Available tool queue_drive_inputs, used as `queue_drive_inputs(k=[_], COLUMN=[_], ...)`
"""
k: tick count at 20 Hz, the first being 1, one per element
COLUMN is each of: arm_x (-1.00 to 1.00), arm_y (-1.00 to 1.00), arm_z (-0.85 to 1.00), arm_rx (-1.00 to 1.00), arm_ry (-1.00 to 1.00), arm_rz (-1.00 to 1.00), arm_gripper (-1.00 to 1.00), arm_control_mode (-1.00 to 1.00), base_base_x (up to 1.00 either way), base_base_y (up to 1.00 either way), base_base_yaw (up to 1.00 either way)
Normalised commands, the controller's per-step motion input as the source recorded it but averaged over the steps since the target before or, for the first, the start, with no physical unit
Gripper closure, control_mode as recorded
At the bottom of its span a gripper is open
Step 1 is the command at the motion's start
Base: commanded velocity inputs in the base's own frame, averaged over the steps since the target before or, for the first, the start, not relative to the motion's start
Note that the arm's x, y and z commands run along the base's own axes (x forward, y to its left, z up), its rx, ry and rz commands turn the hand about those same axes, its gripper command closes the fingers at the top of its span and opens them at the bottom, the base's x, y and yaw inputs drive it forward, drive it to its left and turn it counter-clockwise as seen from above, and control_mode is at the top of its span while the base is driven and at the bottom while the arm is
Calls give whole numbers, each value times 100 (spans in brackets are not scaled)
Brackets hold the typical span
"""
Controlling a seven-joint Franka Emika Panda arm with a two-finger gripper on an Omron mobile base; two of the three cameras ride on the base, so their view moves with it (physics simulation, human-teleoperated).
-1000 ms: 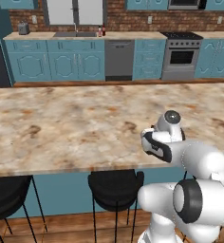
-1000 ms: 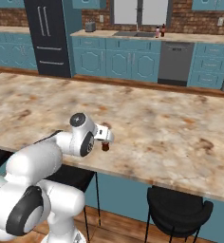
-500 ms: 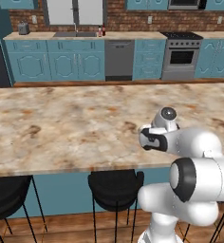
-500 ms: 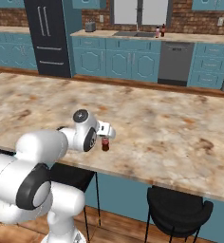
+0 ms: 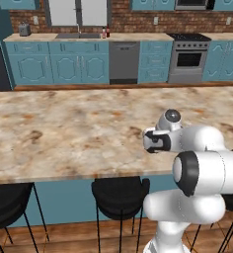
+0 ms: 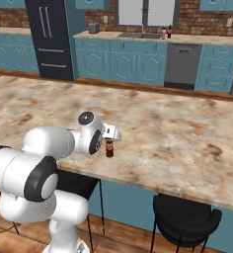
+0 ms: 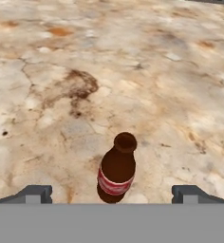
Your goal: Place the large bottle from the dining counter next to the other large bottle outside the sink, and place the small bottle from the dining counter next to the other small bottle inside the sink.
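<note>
Low centre of the hand view: short, glossy dark brown narrow-necked bottle with red label (image 7: 116,170) upright on beige marbled stone tabletop (image 7: 133,71), between the released pincer (image 7: 112,193) tips, untouched.

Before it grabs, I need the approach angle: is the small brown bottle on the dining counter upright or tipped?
Upright: the small bottle stands on its base on the dining counter, neck pointing up.

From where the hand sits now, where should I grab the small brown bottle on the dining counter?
Grip the small bottle across its round body, about at the red label, coming down from above as the hand view looks. It stands upright on the dining counter, centred between the gripper's open fingertips, so both sides look free. The narrow neck probably gives a poorer hold.
</note>
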Motion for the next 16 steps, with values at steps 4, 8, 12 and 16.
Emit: queue_drive_inputs(k=[4, 8, 12, 16], arm_x=[6, 1, 6, 13], arm_y=[-5, -8, -9, -4], arm_z=[-17, -20, -9, -4], arm_rx=[0, 0, 0, 0], arm_ry=[0, 0, 0, 0], arm_rz=[0, 0, 0, 0], arm_gripper=[-100, -100, -100, -100], arm_control_mode=[-100, -100, -100, -100], base_base_x=[0, 0, 0, 0], base_base_y=[0, 0, 0, 0], base_base_yaw=[0, 0, 0, 0])
